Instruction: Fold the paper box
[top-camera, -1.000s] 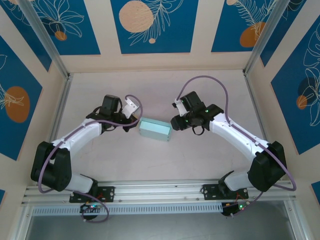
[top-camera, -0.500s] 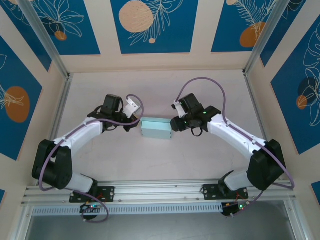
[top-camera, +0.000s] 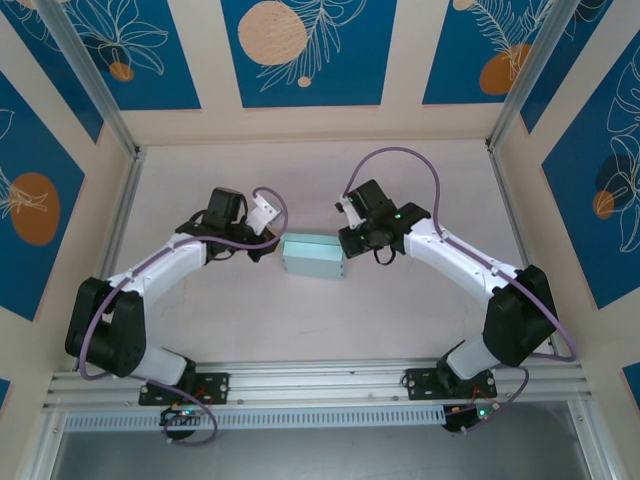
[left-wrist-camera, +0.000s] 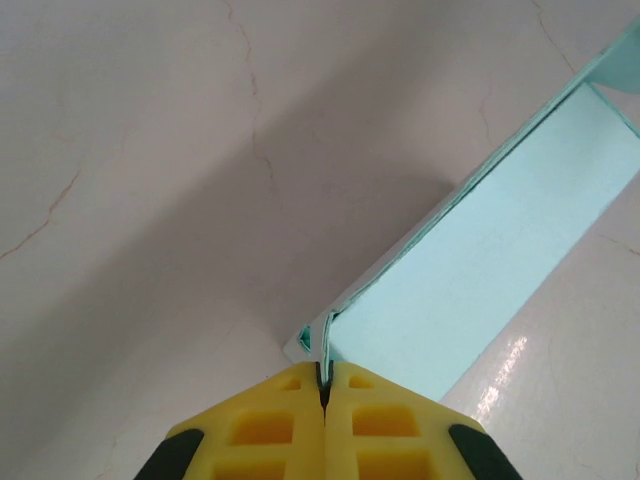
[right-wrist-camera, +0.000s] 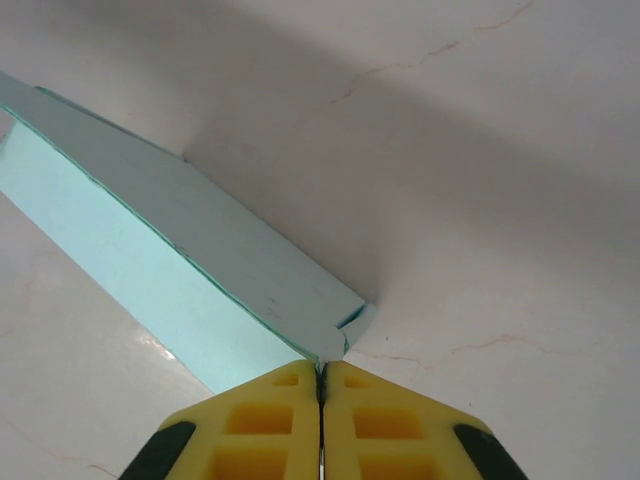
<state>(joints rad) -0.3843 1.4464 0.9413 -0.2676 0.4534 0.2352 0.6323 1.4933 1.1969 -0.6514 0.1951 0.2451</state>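
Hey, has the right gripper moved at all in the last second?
Yes. The right gripper has shifted slightly left and toward the back wall, farther from the base rail, while shut on the paper box.

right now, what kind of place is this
Probably a robot lab work cell: a pale table walled by aluminium posts and blue leaf-print panels, a mounting rail at its near edge, a paper box mid-table.

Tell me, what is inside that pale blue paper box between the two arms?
The pale blue paper box looks open at the top, and its inside looks empty.
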